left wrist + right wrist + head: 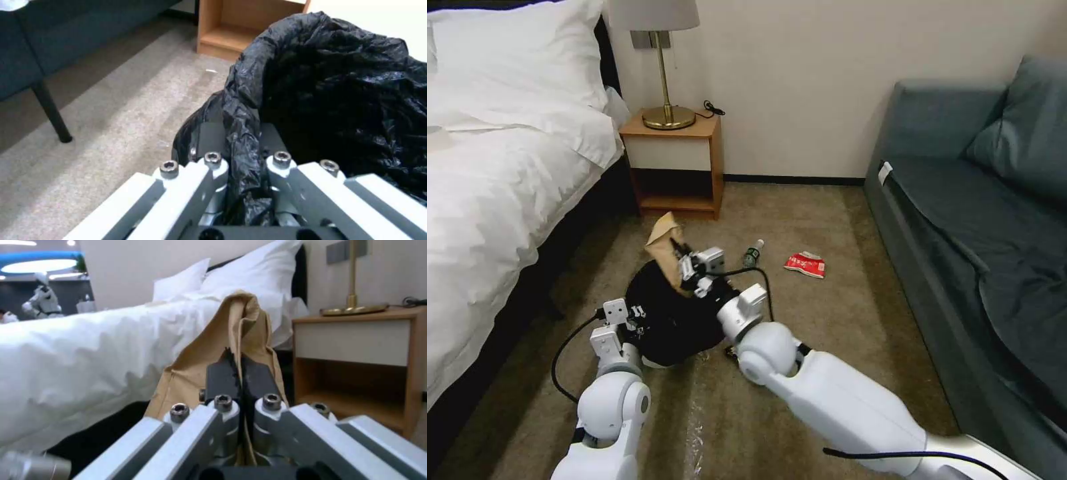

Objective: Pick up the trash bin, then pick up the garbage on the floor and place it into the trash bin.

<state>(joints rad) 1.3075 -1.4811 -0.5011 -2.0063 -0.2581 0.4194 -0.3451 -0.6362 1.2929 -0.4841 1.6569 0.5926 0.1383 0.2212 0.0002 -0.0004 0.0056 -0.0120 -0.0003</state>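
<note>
Trash bin (670, 320) (black-lined) gripped; brown paper bag (664, 250) held above.

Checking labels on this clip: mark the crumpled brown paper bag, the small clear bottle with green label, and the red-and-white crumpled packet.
Crumpled brown paper bag (662, 245): head view, upper flap above the bin.
Small clear bottle with green label (752, 254): head view, label band.
Red-and-white crumpled packet (806, 265): head view, middle of the red face.

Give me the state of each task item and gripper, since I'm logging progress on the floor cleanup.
trash bin: lifted, held by its bag-lined rim.
left gripper: shut on the bin rim.
brown paper bag: held over the bin.
right gripper: shut on the bag.
bottle: lying on the carpet.
red-and-white packet: lying on the carpet.
</note>
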